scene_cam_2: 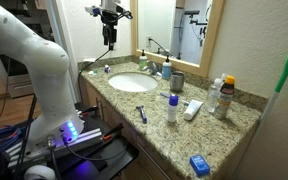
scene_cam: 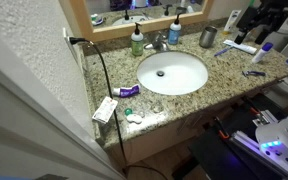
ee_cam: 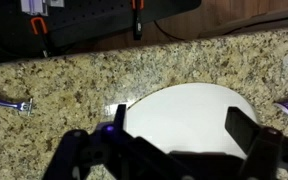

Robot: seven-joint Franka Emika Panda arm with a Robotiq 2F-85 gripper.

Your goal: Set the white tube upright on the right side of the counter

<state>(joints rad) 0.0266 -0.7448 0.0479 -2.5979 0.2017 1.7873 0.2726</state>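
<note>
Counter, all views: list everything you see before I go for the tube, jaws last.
counter: one, speckled beige-grey, under the mirror
sink: one, white, oval, set in the counter
faucet: one, metal, behind the sink
white tube: one, white, lying flat beside the stubby bottle
stubby bottle: one, white with blue-purple cap, upright
metal cup: one, silver, upright beside the sink
green bottle: one, green, beside the faucet
blue bottle: one, blue, other side of the faucet
blue box: one, blue, counter end
razor: one, bluish, near the front edge
arm: one, white
gripper: one, dark, above the sink, jaws open
</note>
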